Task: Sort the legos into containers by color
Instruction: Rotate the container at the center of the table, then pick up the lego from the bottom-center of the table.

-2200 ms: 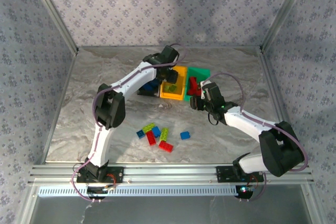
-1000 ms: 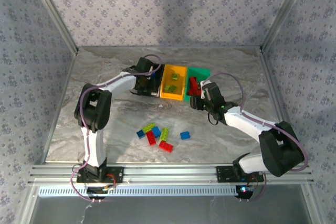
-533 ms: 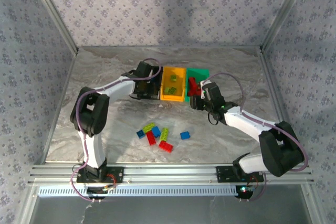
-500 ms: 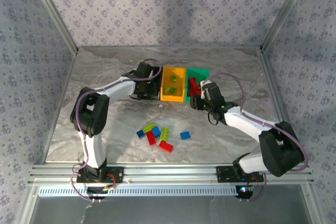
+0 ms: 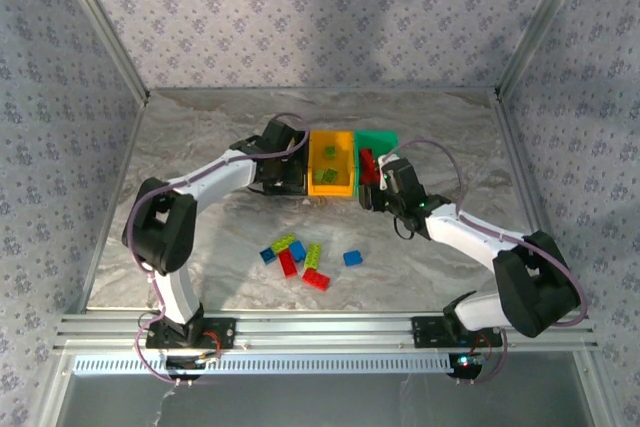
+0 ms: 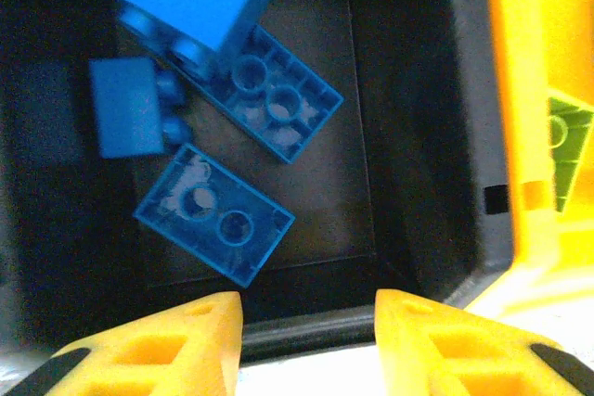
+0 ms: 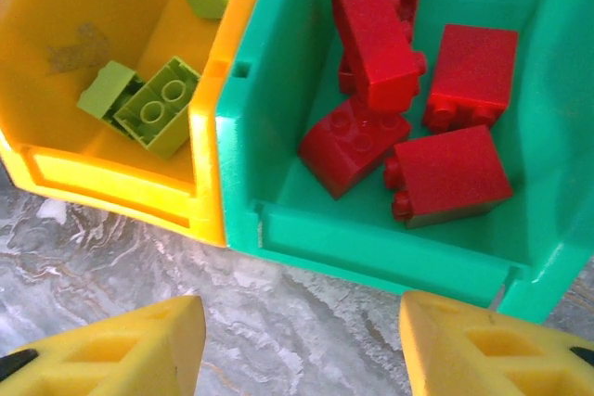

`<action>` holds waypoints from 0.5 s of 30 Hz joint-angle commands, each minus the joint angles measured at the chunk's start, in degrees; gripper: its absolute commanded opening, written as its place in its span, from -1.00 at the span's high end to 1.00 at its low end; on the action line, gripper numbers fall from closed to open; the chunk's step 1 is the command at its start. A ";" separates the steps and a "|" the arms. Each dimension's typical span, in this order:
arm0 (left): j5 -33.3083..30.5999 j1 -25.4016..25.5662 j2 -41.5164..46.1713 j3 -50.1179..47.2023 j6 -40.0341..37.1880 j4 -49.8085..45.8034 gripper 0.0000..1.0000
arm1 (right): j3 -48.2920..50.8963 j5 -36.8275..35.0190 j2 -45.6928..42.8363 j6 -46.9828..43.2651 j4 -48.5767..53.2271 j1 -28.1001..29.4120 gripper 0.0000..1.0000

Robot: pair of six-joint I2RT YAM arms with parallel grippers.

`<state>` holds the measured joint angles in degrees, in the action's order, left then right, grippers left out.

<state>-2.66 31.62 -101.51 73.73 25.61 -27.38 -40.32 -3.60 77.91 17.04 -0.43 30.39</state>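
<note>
Now | loose legos [image 5: 300,259] toward the bases from orange-yellow bin [image 5: 330,190], neither arm clearly nearer | left gripper [image 6: 308,303] apart, empty | right gripper [image 7: 302,308] apart, empty

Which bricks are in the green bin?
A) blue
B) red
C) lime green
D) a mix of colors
B: in the right wrist view the green bin holds red bricks and no other color; the lime bricks lie in the orange-yellow bin beside it.
</note>
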 commanded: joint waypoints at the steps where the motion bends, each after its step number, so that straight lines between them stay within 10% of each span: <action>1: -1.77 0.18 6.70 -1.66 0.06 0.76 0.12 | -0.39 1.22 -2.41 -0.88 0.38 3.09 -0.19; 15: -6.62 0.52 21.06 -25.86 1.22 17.72 0.10 | 0.00 -3.53 0.85 19.87 5.98 29.40 -0.27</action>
<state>-7.38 31.90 -82.98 49.60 26.26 -14.70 -40.42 -4.45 77.41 29.10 2.92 56.90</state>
